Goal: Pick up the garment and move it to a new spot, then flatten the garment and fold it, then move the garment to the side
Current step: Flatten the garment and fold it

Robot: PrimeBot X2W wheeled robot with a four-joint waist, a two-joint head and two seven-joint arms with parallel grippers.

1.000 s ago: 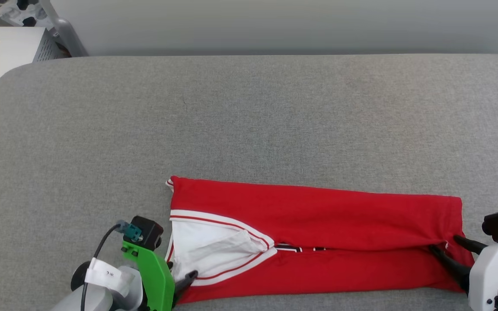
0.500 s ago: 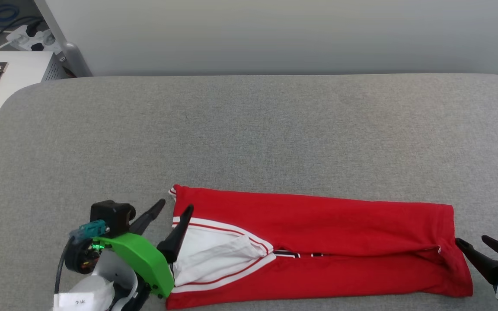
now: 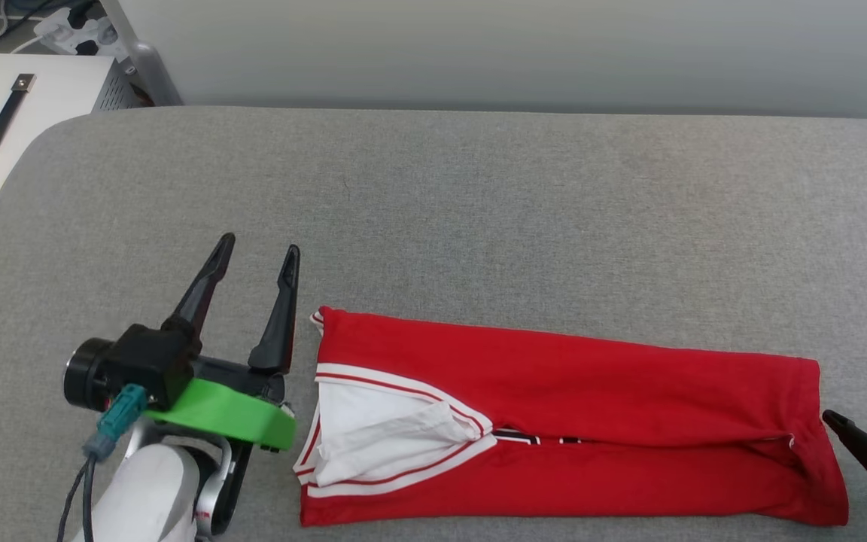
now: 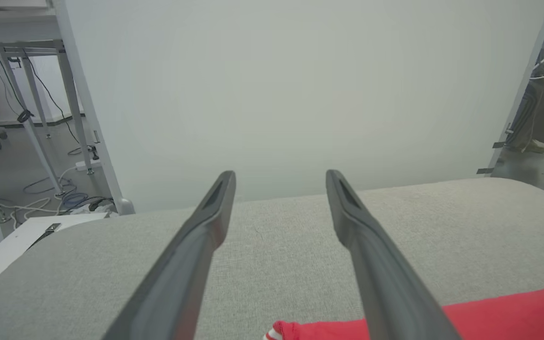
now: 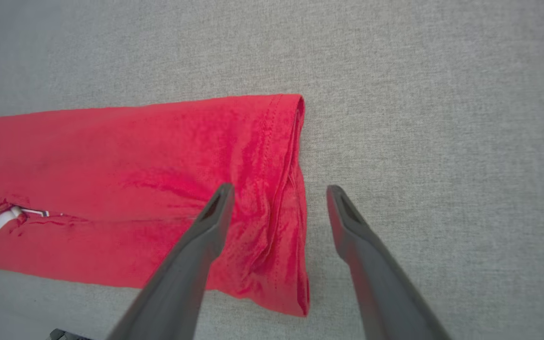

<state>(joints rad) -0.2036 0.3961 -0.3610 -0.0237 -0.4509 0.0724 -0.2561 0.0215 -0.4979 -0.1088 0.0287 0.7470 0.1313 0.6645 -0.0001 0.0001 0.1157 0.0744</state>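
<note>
1. Head view: at the far upper left, beyond the rounded corner of the grey fabric-covered bench [image 3: 479, 211], stands a white cabinet [image 3: 50, 83] with a black handle [image 3: 1, 120] on top.
2. The left end effector [image 3: 260, 242] is over the bench's left part. Its two dark fingers are spread wide with nothing between them, and it sits just beside the collar end of the garment [image 3: 569, 376], apart from the cloth.
3. The garment lies flat near the bench's front edge, folded into a long red band running left to right. White fabric with red-white striped trim shows at its left end, and a sliver of black lettering peeks out along the fold line near the middle.
4. The right end effector [image 3: 853, 418] is at the lower right, just beside the garment's hem end, its fingers parted and gripping nothing.
5. Left wrist view: the fingers stand wide apart over bare grey fabric, aimed toward a pale wall [image 4: 300, 94]. A red corner of the garment lies at the bottom right.
6. Right wrist view: one open finger crosses the red cloth and the other crosses bare bench, with the hem edge between them. Whether a tip touches the cloth cannot be told.
</note>
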